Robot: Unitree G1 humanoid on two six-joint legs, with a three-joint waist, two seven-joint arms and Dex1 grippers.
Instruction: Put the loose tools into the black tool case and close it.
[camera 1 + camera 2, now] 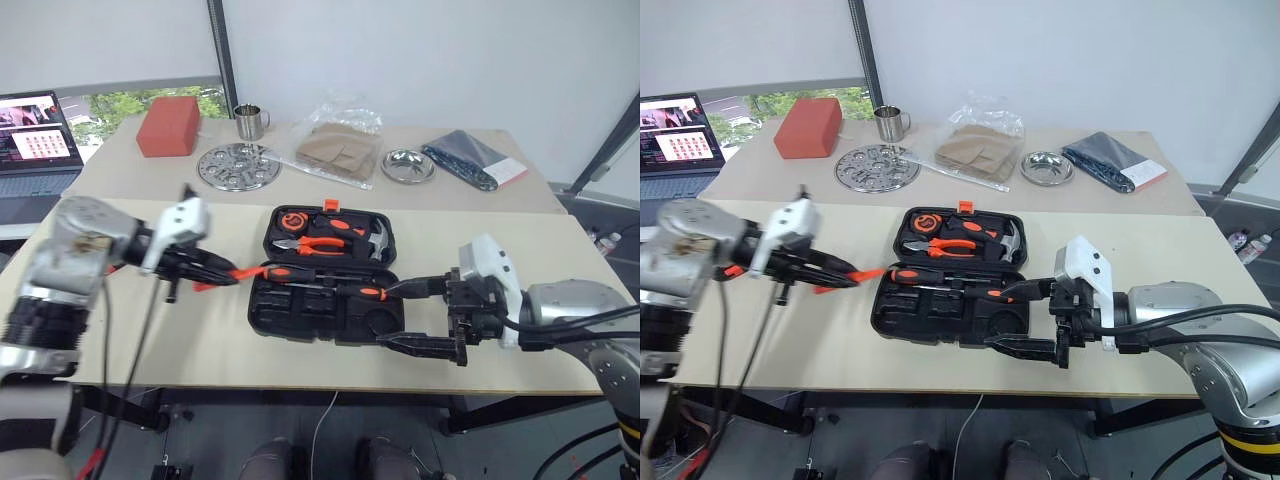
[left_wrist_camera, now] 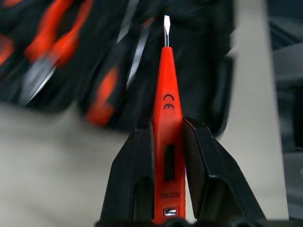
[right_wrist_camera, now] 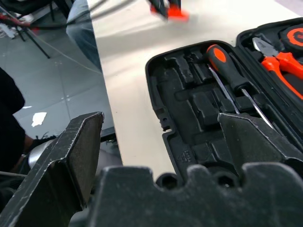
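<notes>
The black tool case [image 1: 320, 312] lies open in the middle of the near table. Two orange-and-black screwdrivers [image 1: 300, 274] [image 1: 355, 290] rest across its near half, one of them also in the right wrist view [image 3: 222, 61]. My left gripper [image 1: 215, 272] hovers just left of the case, shut on a slim orange tester screwdriver [image 2: 166, 109] whose flat tip points toward the case. My right gripper [image 1: 418, 317] stands open at the case's right edge, nothing between its fingers [image 3: 80, 142].
Orange-handled pliers [image 1: 322, 243], a hammer [image 1: 375, 238] and a round tape measure [image 1: 291, 220] sit in the case's far half. On the back table are a red box [image 1: 168, 125], metal cup [image 1: 248, 122], round metal plate [image 1: 238, 165], plastic bag [image 1: 340, 145], steel bowl [image 1: 407, 165], and at far left a laptop [image 1: 35, 140].
</notes>
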